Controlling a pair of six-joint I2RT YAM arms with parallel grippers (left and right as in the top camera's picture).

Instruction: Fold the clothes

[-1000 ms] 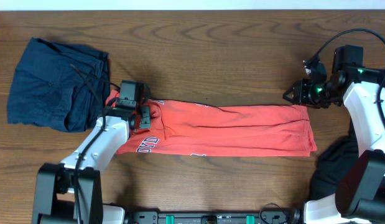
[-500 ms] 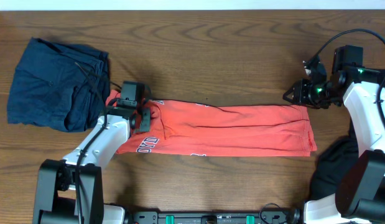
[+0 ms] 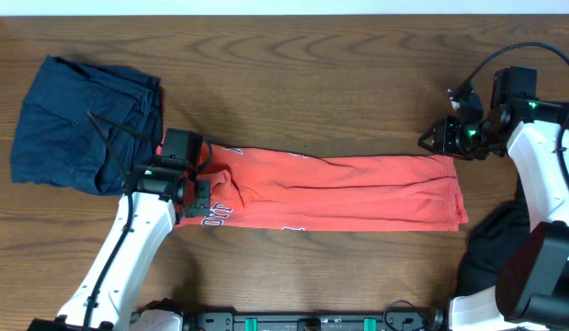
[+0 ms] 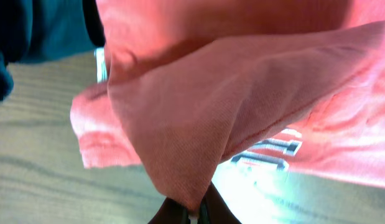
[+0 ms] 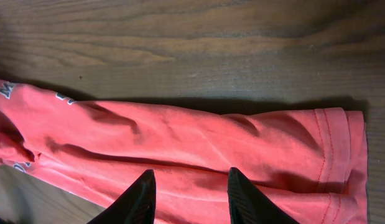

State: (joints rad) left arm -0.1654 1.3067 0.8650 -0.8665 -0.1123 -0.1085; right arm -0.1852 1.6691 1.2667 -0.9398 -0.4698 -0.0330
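The left fingers (image 4: 188, 214) were clenched on a pinch of the coral-red T-shirt (image 3: 358, 188). In the left wrist view the cloth was drawn into a narrow peak that ran straight into their tips. From that pinch the fabric spread away in a raised fold, with the white lettering (image 4: 274, 149) of the lower layer showing beneath it. Seen from overhead, this grasp sat at the shirt's left end, toward its lower edge, and the cloth around it was bunched and creased.

The right fingers (image 3: 428, 141) stood apart and grasped nothing. In the right wrist view their two dark tips showed over the shirt's lower middle, left of the stitched hem; whether they touched the cloth could not be told. From overhead they were just beside the shirt's upper right corner.

The T-shirt lay as a long, narrow band across the middle of the bench (image 3: 312, 83), running left to right. It was flat over most of its length, and more lettering peeked out along its lower left edge. A navy garment (image 3: 77, 119) lay rumpled at the bench's left side, its right edge just beside the shirt's left end and the left arm (image 3: 128, 244). A black garment (image 3: 488, 245) sat at the lower right, partly hidden behind the right arm (image 3: 541, 175), near the shirt's lower right corner.
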